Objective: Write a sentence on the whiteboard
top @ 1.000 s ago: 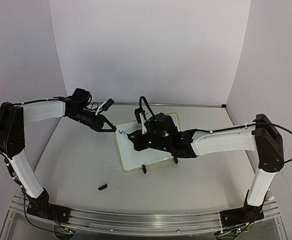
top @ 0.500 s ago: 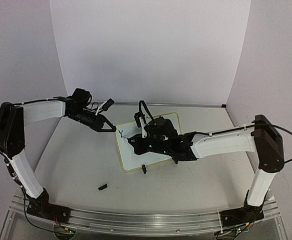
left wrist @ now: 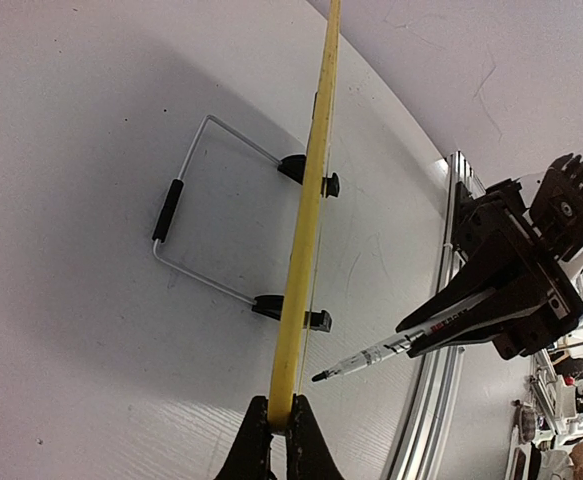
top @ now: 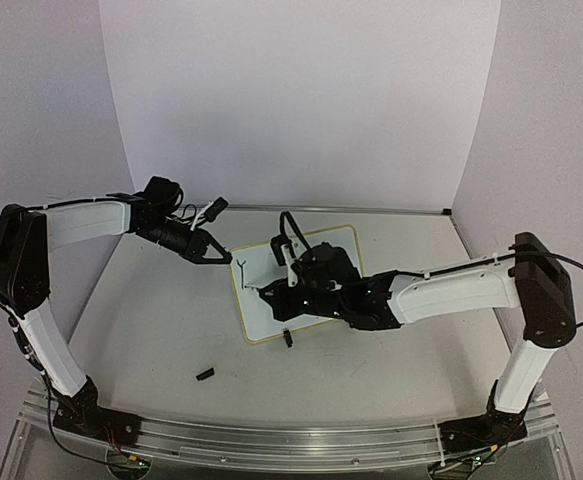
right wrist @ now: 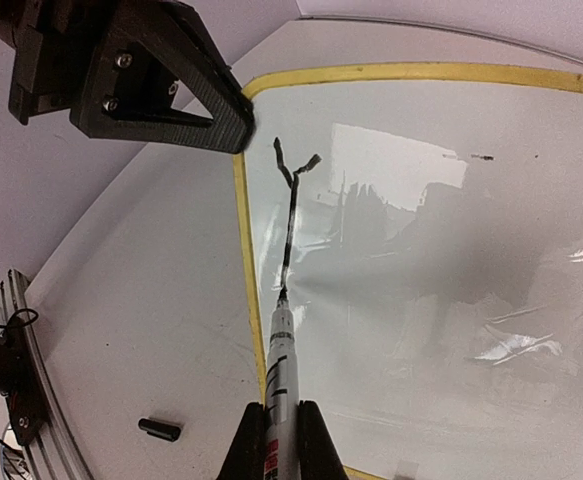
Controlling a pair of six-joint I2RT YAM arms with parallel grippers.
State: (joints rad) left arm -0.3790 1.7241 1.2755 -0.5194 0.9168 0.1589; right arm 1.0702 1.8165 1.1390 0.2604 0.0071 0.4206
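Observation:
The whiteboard (top: 316,262), white with a pale-yellow rim, leans on two black clip feet at mid-table. Of the sentence only a black Y-shaped stroke (right wrist: 290,205) shows, near the board's upper left corner (top: 241,266). My left gripper (top: 225,257) is shut on the board's yellow rim (left wrist: 307,230) at that corner, jaws (left wrist: 279,440) pinching it edge-on. My right gripper (top: 283,299) is shut on a silver marker (right wrist: 281,365). The marker tip touches the board at the lower end of the stroke. The marker also shows in the left wrist view (left wrist: 381,352).
The black marker cap (top: 205,374) lies on the table in front of the board, also in the right wrist view (right wrist: 159,430). A wire stand (left wrist: 186,215) props the board from behind. A metal rail (top: 271,440) runs along the near edge.
The right gripper has drawn the marker toward the near edge, lengthening the stem of the Y. The left gripper has held still on the rim.

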